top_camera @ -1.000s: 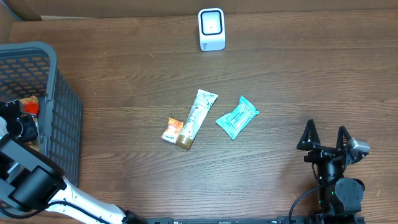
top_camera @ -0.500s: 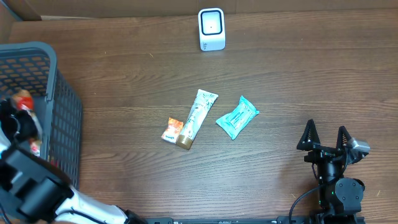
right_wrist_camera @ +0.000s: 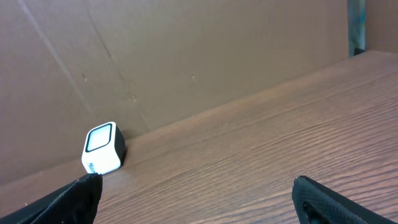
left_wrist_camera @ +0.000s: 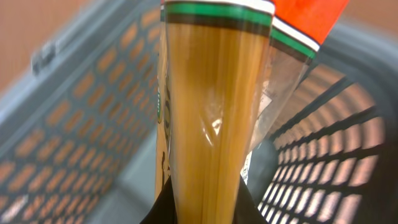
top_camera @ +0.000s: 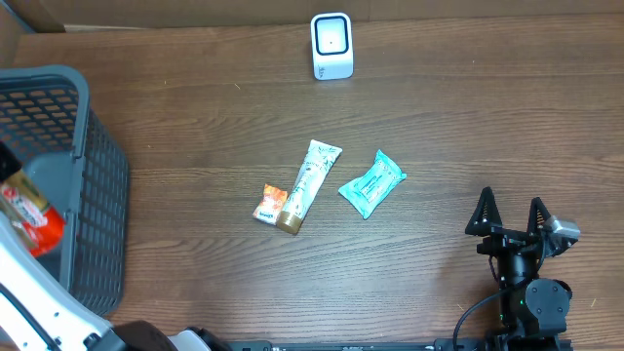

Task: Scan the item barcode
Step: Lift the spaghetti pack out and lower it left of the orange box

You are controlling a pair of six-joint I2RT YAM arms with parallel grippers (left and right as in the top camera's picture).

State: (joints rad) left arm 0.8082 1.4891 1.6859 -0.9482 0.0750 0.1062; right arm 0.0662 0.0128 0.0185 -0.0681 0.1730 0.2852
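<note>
- Currently the pasta packet (left_wrist_camera: 211, 112), a long clear pack of spaghetti with green stripes and an orange-red end, is clamped in the left fingers (left_wrist_camera: 161, 213). They are closed tight around its middle, so the pack stands up along the wrist camera's line of sight.
- From overhead the packet sits at the far left edge, inside the outline of the grey basket (top_camera: 102, 195). The wrist view has basket mesh on both sides of it. I judge it's gripped near the middle so the long body clears the walls.
- I can't make out a barcode. There's some white print low on the pack's right side, too blurred to read.
- Scanner (top_camera: 331, 46) is a small white box at the far edge of the surface (top_camera: 195, 117), well apart from the packet, window facing the arms. I'd guess the pack has to cross most of the surface and be turned print-side toward that window.
- Right fingers (top_camera: 484, 216) are spread wide and hold nothing. They're parked near the right front, pointed toward the scanner and out of the left arm's way.
- Mid-surface: tube (top_camera: 307, 185), an orange sachet (top_camera: 269, 204) touching its lower end, and a teal pouch (top_camera: 371, 182) just beside it. All loose, nothing gripping them.
- Risk as I see it: a long pack held near its middle could swing or slip.
</note>
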